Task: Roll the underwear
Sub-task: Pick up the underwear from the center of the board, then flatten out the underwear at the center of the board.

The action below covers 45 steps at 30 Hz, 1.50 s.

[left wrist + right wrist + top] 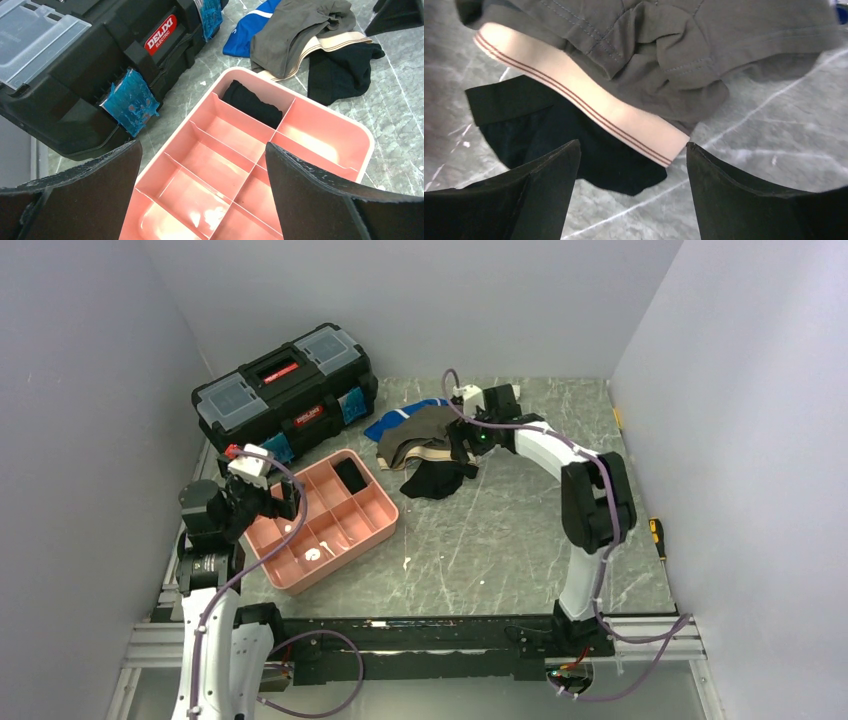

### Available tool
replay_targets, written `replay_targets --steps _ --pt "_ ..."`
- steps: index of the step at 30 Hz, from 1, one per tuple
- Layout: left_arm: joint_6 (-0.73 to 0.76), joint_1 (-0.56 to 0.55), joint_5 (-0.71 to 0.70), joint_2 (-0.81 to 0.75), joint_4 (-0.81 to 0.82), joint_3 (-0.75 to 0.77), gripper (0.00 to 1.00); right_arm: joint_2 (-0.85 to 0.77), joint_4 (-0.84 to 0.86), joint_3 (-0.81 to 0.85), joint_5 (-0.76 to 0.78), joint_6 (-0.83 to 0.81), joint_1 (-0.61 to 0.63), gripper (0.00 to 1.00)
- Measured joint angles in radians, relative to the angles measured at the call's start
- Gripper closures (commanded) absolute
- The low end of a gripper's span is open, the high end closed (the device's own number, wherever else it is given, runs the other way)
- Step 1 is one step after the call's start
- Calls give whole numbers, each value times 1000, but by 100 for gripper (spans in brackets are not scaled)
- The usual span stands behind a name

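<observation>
The underwear (418,436) is grey-brown with a beige waistband and lies crumpled at the back middle of the table, partly on a black garment (432,480). It also shows in the right wrist view (659,60) and the left wrist view (295,30). My right gripper (463,448) hovers open just over the pile's right edge, its jaws (631,150) straddling the waistband end and empty. My left gripper (268,502) is open and empty above the left end of the pink tray (385,525).
The pink tray (367,145) has several compartments; one far compartment holds a rolled black garment (252,102). A black toolbox (285,390) stands at the back left. A blue-and-white garment (398,418) lies behind the underwear. Walls enclose the table on three sides.
</observation>
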Motion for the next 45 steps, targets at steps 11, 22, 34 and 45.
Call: replay_targets --steps 11,22,34,45 --pt "3 5 8 27 0 -1 1 200 -44 232 25 -56 90 23" --pt "3 7 8 46 0 -3 1 364 -113 455 58 -99 152 100" --pt "3 8 34 72 -1 -5 1 -153 -288 402 -8 -110 153 100" --pt "3 8 36 91 0 -5 1 -646 -401 -5 -127 -186 204 7"
